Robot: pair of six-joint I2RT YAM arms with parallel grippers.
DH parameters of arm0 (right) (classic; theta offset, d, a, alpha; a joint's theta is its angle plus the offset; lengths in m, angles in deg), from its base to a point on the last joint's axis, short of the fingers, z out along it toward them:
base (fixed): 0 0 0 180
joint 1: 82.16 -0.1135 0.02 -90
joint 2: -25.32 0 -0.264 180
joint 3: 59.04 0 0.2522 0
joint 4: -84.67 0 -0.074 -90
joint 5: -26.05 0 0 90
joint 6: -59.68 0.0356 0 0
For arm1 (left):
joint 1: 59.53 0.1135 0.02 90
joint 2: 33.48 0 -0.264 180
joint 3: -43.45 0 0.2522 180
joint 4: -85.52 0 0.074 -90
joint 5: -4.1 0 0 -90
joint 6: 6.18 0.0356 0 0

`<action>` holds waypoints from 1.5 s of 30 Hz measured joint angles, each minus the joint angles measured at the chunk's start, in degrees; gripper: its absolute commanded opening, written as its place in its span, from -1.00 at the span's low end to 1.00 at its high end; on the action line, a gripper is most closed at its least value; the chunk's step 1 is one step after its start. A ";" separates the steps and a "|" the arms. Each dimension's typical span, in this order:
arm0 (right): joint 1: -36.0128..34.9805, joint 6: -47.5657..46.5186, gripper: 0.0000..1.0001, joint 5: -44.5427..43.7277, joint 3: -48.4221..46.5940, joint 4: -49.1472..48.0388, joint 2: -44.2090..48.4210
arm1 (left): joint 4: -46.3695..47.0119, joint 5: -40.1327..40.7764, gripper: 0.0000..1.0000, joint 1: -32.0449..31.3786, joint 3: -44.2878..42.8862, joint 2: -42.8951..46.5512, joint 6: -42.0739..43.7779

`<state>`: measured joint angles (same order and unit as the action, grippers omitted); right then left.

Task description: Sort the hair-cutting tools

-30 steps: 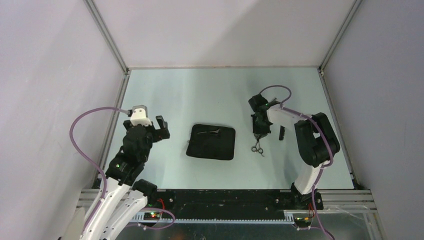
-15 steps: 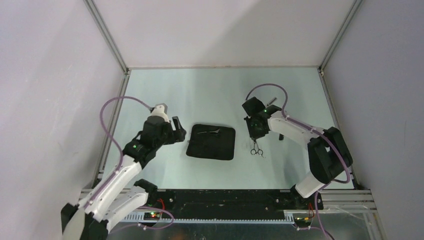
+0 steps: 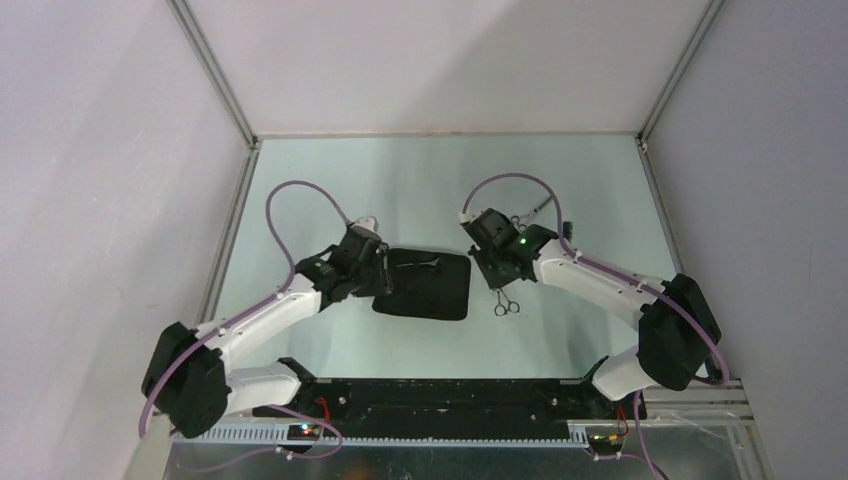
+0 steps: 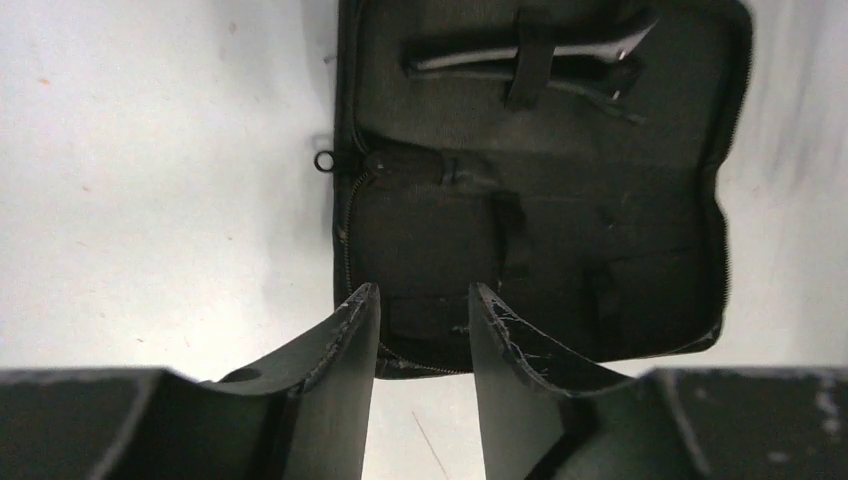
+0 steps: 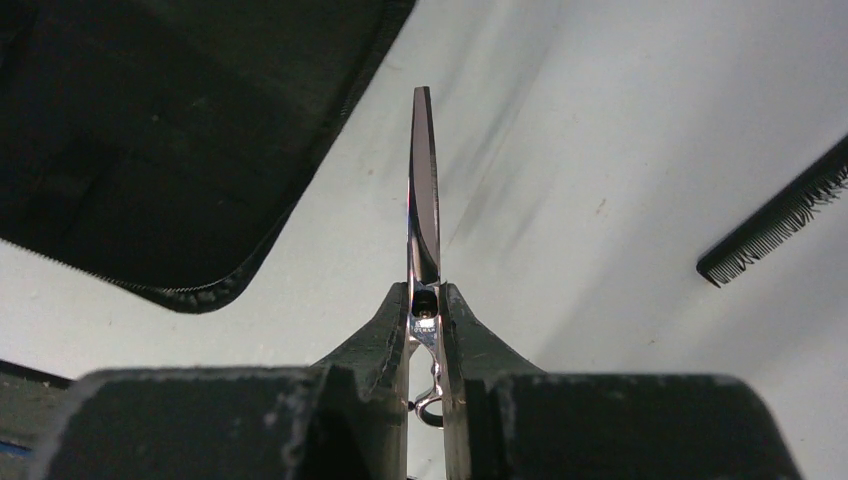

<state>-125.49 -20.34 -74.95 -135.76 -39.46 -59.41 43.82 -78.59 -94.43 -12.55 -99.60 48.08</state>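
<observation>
Right wrist: right fingers (image 5: 385,335) pinch scissors (image 5: 424,200) at pivot; left wrist: left fingers (image 4: 345,345) part-open, seemingly above case (image 4: 560,230).

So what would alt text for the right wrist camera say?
The right gripper clamps silver scissors near the pivot, blades pointing away over a pale table. A black case lies upper left, a black comb far right.

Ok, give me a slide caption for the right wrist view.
Right claw grips silver scissors, blades pointing ahead; black case at left, comb at right.
</observation>
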 measured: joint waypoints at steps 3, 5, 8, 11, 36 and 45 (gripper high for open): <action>-3.02 -1.51 -1.00 -0.70 0.00 -0.13 0.00 | -1.05 0.48 -0.25 -2.29 0.00 -3.19 -0.59; -4.74 -2.49 -1.00 -1.05 0.00 -0.37 0.00 | -1.44 0.68 -0.29 -3.48 0.26 -4.44 -0.92; -8.37 -5.07 -1.00 -2.23 0.00 -0.46 0.00 | -0.85 1.07 -0.34 -4.39 2.19 -4.70 -1.57; -11.63 -8.48 -1.00 -2.69 0.00 -0.44 -0.07 | 0.26 1.42 -0.37 -4.48 5.49 -4.68 -1.95; -19.91 -35.43 -1.00 4.15 -0.07 0.59 -12.02 | 8.57 3.54 -0.49 -4.44 16.41 0.68 -5.88; -21.22 -38.99 -1.00 2.10 -0.76 1.27 -16.28 | 13.42 3.45 -0.51 -4.04 17.84 0.96 -6.91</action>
<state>-146.71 -59.33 -72.86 -136.52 -38.19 -75.69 57.24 -75.14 -98.47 5.29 -98.64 41.17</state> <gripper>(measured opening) 0.151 0.252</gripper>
